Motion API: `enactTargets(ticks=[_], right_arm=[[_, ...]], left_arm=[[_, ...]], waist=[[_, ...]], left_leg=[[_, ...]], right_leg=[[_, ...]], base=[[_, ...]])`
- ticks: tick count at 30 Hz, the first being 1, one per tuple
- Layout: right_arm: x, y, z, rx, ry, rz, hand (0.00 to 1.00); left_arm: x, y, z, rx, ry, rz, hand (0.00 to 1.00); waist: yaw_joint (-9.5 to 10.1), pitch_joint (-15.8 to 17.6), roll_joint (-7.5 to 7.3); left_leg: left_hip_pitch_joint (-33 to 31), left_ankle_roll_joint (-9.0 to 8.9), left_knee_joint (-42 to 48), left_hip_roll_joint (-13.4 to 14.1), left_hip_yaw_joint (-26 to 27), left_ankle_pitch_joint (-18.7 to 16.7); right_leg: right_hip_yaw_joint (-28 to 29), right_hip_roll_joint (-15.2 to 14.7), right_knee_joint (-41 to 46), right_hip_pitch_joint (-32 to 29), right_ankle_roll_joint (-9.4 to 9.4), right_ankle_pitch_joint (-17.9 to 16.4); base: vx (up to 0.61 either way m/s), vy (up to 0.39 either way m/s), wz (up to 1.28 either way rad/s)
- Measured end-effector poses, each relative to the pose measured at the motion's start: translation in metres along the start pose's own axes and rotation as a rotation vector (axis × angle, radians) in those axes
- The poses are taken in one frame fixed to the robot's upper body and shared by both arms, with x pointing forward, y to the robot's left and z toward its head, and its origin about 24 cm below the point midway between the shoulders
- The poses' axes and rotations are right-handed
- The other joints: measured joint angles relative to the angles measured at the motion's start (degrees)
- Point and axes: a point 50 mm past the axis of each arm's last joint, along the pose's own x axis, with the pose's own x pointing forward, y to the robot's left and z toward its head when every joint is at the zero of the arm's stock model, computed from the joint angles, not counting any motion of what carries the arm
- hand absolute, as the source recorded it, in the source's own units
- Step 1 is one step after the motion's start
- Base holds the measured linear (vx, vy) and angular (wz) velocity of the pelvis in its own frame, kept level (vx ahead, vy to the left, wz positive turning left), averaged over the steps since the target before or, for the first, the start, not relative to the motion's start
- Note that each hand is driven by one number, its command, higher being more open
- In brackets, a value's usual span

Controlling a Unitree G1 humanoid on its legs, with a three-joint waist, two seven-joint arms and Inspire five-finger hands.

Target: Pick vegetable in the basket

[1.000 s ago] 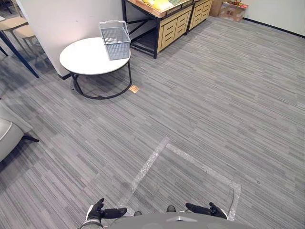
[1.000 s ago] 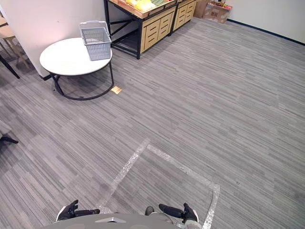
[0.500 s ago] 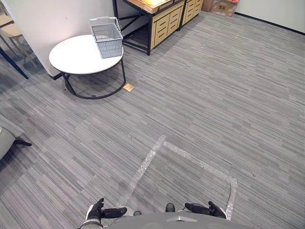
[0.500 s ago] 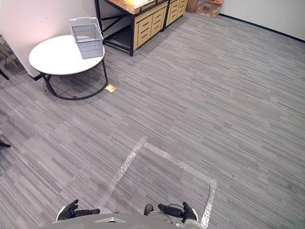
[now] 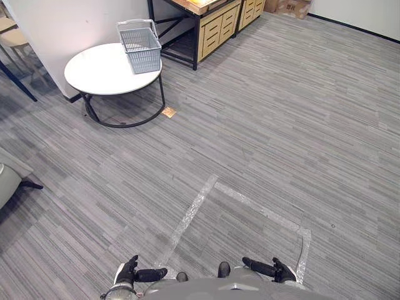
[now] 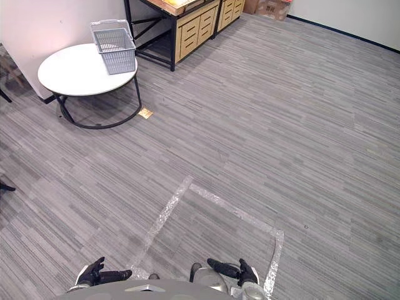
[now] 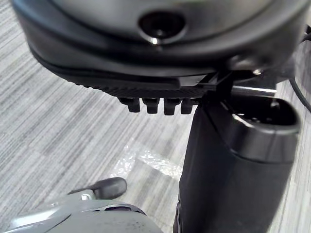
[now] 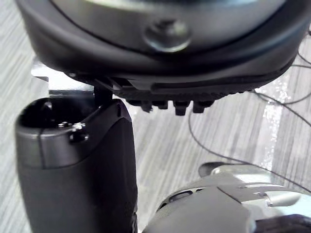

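A grey wire basket (image 5: 140, 44) stands upright at the far edge of a round white table (image 5: 94, 75), far off at the upper left. I cannot make out anything inside it. Beside the table stands a wooden stand with drawers (image 5: 215, 22); its top is cut off by the view's edge. Both hands hang low, close to me. My left hand (image 5: 128, 273) and my right hand (image 5: 278, 270) have relaxed fingers and hold nothing. In the left wrist view the fingers (image 7: 155, 104) and thumb (image 7: 233, 160) hang over bare carpet.
Clear tape lines (image 5: 250, 206) mark a square on the grey carpet just ahead. A small brown tag (image 5: 168, 112) lies by the table's black frame. A chair (image 5: 7, 181) sits at the left edge, and cardboard boxes (image 5: 287, 5) stand by the far wall.
The whole picture has shifted, so the camera moved: table and basket now sit further left in view. Both hands stay low and empty.
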Motion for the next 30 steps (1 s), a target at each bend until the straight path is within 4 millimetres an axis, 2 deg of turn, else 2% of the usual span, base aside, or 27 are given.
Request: enactTargets(ticks=[1, 3, 5, 7, 8, 9, 10, 11, 12, 14, 15, 16, 17, 18, 19, 20, 22, 23, 24, 25, 26, 27, 28, 30], right_arm=[[0.0, 0.0, 0.002, 0.03, -0.01, -0.003, 1.0], [0.001, 0.0, 0.007, 0.057, -0.03, -0.005, 1.0], [0.001, 0.002, 0.008, 0.081, -0.034, -0.002, 1.0], [0.001, 0.002, 0.011, 0.084, -0.045, 0.0, 1.0], [0.002, 0.001, 0.014, 0.084, -0.055, -0.003, 1.0], [0.002, 0.001, 0.015, 0.084, -0.057, -0.006, 1.0], [0.002, 0.001, 0.015, 0.085, -0.059, -0.008, 1.0], [0.002, 0.002, 0.02, 0.1, -0.078, -0.008, 1.0], [0.002, 0.003, 0.022, 0.108, -0.088, -0.009, 1.0], [0.002, 0.004, 0.023, 0.144, -0.093, -0.01, 1.0], [0.002, 0.002, 0.026, 0.157, -0.102, -0.015, 1.0], [0.002, -0.005, 0.03, 0.161, -0.118, -0.029, 1.0], [0.003, -0.007, 0.034, 0.158, -0.133, -0.033, 1.0], [0.005, -0.01, 0.05, 0.142, -0.166, -0.039, 1.0], [0.006, -0.008, 0.057, 0.138, -0.176, -0.037, 1.0], [0.006, -0.008, 0.057, 0.136, -0.178, -0.039, 1.0], [0.006, -0.007, 0.055, 0.124, -0.172, -0.038, 1.0], [0.006, -0.006, 0.052, 0.107, -0.162, -0.036, 1.0], [0.006, -0.007, 0.05, 0.102, -0.153, -0.036, 1.0], [0.006, -0.007, 0.044, 0.098, -0.13, -0.039, 1.0], [0.006, -0.007, 0.042, 0.095, -0.12, -0.04, 1.0], [0.006, -0.006, 0.042, 0.088, -0.118, -0.036, 1.0], [0.007, -0.003, 0.042, 0.082, -0.113, -0.029, 1.0], [0.006, -0.002, 0.038, 0.084, -0.095, -0.026, 1.0]], left_arm=[[0.0, 0.0, 0.001, -0.001, -0.003, 0.002, 1.0], [0.001, 0.002, 0.002, -0.004, -0.004, 0.01, 1.0], [0.001, 0.003, 0.002, -0.019, -0.004, 0.018, 1.0], [0.001, 0.002, 0.003, -0.029, -0.002, 0.021, 1.0], [0.002, 0.001, 0.005, -0.034, -0.004, 0.023, 1.0], [0.003, 0.0, 0.007, -0.032, -0.004, 0.022, 1.0], [0.003, 0.001, 0.008, -0.031, -0.004, 0.023, 1.0], [0.004, 0.003, 0.009, -0.027, 0.001, 0.025, 1.0], [0.004, 0.004, 0.009, -0.026, 0.005, 0.027, 1.0], [0.004, 0.005, 0.008, -0.04, 0.016, 0.033, 1.0], [0.004, 0.003, 0.009, -0.051, 0.014, 0.033, 1.0], [0.005, -0.005, 0.012, -0.063, 0.007, 0.013, 1.0], [0.004, -0.008, 0.011, -0.067, 0.011, 0.006, 1.0], [0.005, -0.015, 0.014, -0.077, 0.003, -0.018, 1.0], [0.005, -0.015, 0.017, -0.078, -0.006, -0.027, 1.0], [0.006, -0.016, 0.019, -0.078, -0.008, -0.031, 1.0], [0.006, -0.016, 0.022, -0.085, -0.017, -0.033, 1.0], [0.007, -0.011, 0.023, -0.104, -0.022, -0.018, 1.0], [0.007, -0.012, 0.024, -0.116, -0.024, -0.018, 1.0], [0.006, -0.012, 0.025, -0.144, -0.03, -0.011, 1.0], [0.007, -0.009, 0.027, -0.16, -0.041, -0.001, 1.0], [0.007, -0.009, 0.028, -0.162, -0.049, -0.001, 1.0], [0.007, -0.009, 0.033, -0.179, -0.072, 0.002, 1.0], [0.006, -0.007, 0.04, -0.215, -0.11, 0.013, 1.0]], waist=[[-0.02, 0.4, 0.41], [-0.21, 0.8, -0.08], [-0.79, 0.9, -0.08], [-1.36, 1.3, 0.4], [-1.41, 1.7, 0.97], [-1.45, 1.9, 1.13], [-1.48, 1.9, 0.98], [-1.76, 2.3, 0.41], [-2.05, 2.3, 0.29], [-3.28, 2.5, 0.13], [-3.58, 2.7, 0.61], [-4.29, 3.0, 2.47], [-4.37, 2.7, 4.07], [-3.87, 2.6, 6.34], [-3.6, 2.8, 6.45], [-3.43, 2.8, 6.49], [-2.92, 2.9, 6.72], [-2.78, 3.1, 6.47], [-2.62, 3.3, 6.41], [-1.75, 3.4, 6.17], [-0.73, 4.0, 5.24], [-0.3, 4.1, 5.08], [0.49, 4.5, 4.58], [1.84, 5.0, 3.87]], left_leg=[[0.2, 0.22, 0.0, 0.2, 0.0, -0.1], [0.8, 0.73, 0.0, 0.3, -0.2, -0.4], [1.2, 0.79, 0.0, 1.5, -0.3, -0.7], [1.0, 0.05, 0.1, 3.5, -0.3, -1.2], [1.1, -0.72, 0.3, 5.3, -0.3, -1.6], [1.1, -2.01, 0.3, 6.6, -0.4, -2.3], [1.2, -2.72, 0.3, 6.9, -0.4, -2.6], [2.3, -4.88, 0.3, 6.8, -0.4, -3.8], [2.9, -5.48, 0.4, 6.7, -0.6, -4.5], [3.9, -7.14, 3.0, 6.7, -2.6, -8.2], [3.9, -8.11, 5.8, 7.5, -4.1, -11.7], [3.6, -8.98, 8.3, 10.2, -5.8, -14.4], [3.5, -9.84, 9.2, 11.5, -6.3, -14.8], [1.9, -10.69, 12.9, 13.9, -6.6, -14.8], [0.1, -11.54, 17.0, 14.6, -6.6, -13.7], [-1.2, -11.62, 20.0, 15.0, -6.7, -12.7], [-6.5, -11.74, 34.7, 17.4, -6.2, -6.6], [-9.4, -11.15, 45.4, 19.5, -4.4, -4.6], [-10.5, -10.88, 50.5, 20.6, -2.6, -5.2], [-11.6, -10.97, 59.3, 22.3, 1.7, -8.0], [-12.3, -10.76, 62.2, 21.9, 4.7, -10.1], [-13.2, -10.43, 62.8, 21.5, 6.0, -11.2], [-16.8, -9.87, 61.4, 19.4, 7.7, -14.8], [-20.5, -9.86, 52.5, 17.2, 9.3, -16.3]], right_leg=[[-0.2, -0.6, 5.3, -2.6, -0.51, -0.4], [-0.7, -1.4, 11.0, -5.5, -1.68, -1.8], [-0.8, -1.3, 11.3, -7.0, -2.12, -2.0], [-0.7, -0.4, 7.7, -9.1, -1.24, -1.4], [-0.8, 0.8, 3.3, -10.3, 0.13, -0.2], [-0.7, 1.6, -2.7, -11.5, 2.91, 1.7], [-0.8, 1.6, -5.3, -12.3, 3.91, 2.4], [-0.6, 1.0, -9.6, -13.8, 4.86, 3.2], [-0.5, 0.5, -10.5, -14.2, 4.43, 3.5], [1.5, -1.0, -9.7, -14.8, 4.15, 3.9], [2.6, -1.2, -5.1, -15.9, 1.9, 6.0], [2.0, -0.1, 2.5, -17.6, 0.38, 6.2], [1.6, 0.8, 5.5, -18.7, -1.33, 5.0], [0.3, 2.6, 10.0, -20.3, -4.28, 1.0], [-0.5, 2.8, 11.1, -20.1, -5.55, -0.4], [-0.9, 3.1, 11.0, -19.5, -6.31, -1.3], [-1.6, 5.3, 6.6, -13.8, -7.81, -2.7], [-1.4, 6.7, 3.2, -9.1, -8.38, -3.0], [-1.0, 7.5, 1.6, -6.6, -8.46, -3.0], [0.7, 8.7, -2.0, -0.7, -8.68, -3.1], [3.4, 8.8, -3.5, 2.8, -8.96, -3.3], [4.9, 8.7, -4.5, 4.3, -8.97, -3.3], [7.9, 7.6, -7.2, 8.4, -8.97, -3.3], [10.0, 5.0, -7.9, 11.8, -8.65, -3.5]], base=[[-0.06, 0.037, 0.06], [-0.02, 0.038, 0.08], [0.03, 0.019, 0.09], [0.12, -0.028, -0.05], [0.22, -0.053, -0.23], [0.22, -0.055, -0.25], [0.27, -0.09, -0.2], [0.33, -0.142, -0.06], [0.36, -0.17, 0.21], [0.47, -0.28, 0.52], [0.64, -0.441, 0.8], [0.54, -0.405, 0.81], [0.57, -0.383, 0.58], [0.58, -0.369, 0.2], [0.57, -0.356, 0.07], [0.57, -0.355, 0.05], [0.64, -0.333, 0.03], [0.57, -0.265, -0.09], [0.62, -0.241, -0.35], [0.48, -0.151, -0.62], [0.55, -0.101, -0.72], [0.47, 0.065, -0.84], [0.52, 0.151, -0.86], [0.37, 0.197, -0.85]])
